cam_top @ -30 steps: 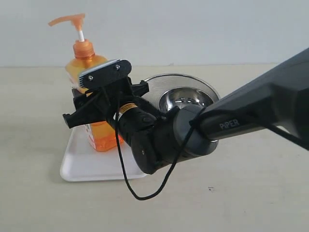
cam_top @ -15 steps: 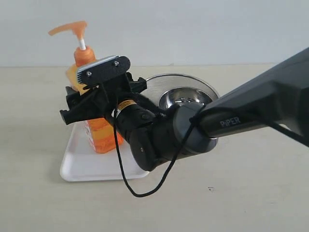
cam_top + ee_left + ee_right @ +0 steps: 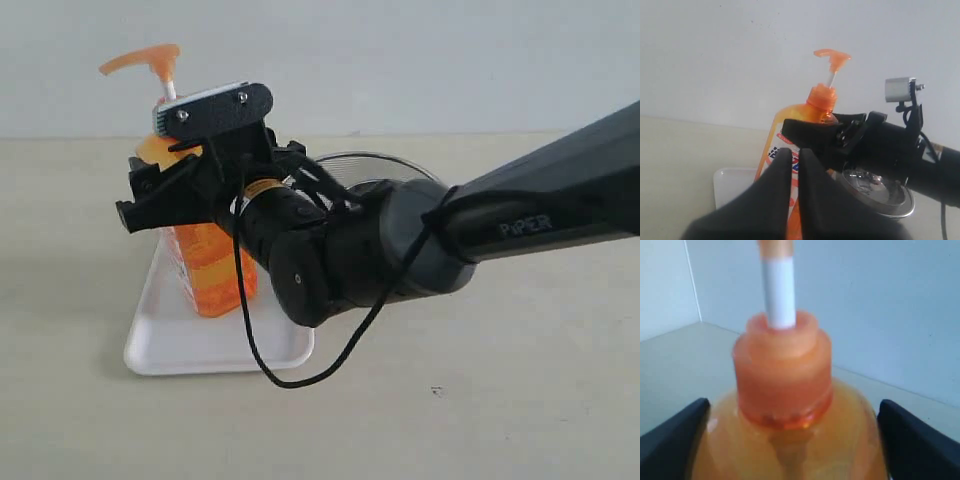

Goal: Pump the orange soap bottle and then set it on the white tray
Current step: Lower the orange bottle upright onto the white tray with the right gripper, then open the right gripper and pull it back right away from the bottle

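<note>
Soap bottle upright on the tray, with the right jaws spread around its shoulders.

The tall clear orange plastic soap bottle [image 3: 210, 272] stands on the flat, shallow white foam-like tray [image 3: 190, 352], which lies on the pale worktop [image 3: 500, 410]. The bottle's orange pump head [image 3: 148, 58] sits raised on its white stem. Above the tray, the black right gripper [image 3: 140, 192] is level with the bottle's shoulders, its jaws released and set wide, one on each side of the body; the right wrist view shows them clear of the plastic. The left gripper [image 3: 795, 153] is held away from the tray with its jaws clenched on nothing, the tips pointing at the bottle's printed label. A round steel bowl [image 3: 890, 197] rests on the worktop just beside the tray, mostly hidden behind the right arm.
</note>
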Robot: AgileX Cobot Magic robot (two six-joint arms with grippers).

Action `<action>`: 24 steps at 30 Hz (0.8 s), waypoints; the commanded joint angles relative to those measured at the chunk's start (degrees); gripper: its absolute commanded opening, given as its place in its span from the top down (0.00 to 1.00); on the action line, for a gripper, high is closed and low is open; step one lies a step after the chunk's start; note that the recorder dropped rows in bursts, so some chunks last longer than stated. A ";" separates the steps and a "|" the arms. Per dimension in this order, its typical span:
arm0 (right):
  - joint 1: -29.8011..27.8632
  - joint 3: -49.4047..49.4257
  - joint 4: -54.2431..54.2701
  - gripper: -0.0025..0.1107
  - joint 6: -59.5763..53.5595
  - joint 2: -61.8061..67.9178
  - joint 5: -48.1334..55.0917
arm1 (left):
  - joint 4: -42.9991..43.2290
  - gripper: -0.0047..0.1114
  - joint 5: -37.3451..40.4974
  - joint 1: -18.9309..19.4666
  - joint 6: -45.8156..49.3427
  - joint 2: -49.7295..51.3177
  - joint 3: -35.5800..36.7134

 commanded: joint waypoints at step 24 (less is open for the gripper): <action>0.01 14.05 11.88 0.41 -5.31 -28.02 23.87 | -0.45 0.92 0.94 -0.08 0.19 -0.16 0.32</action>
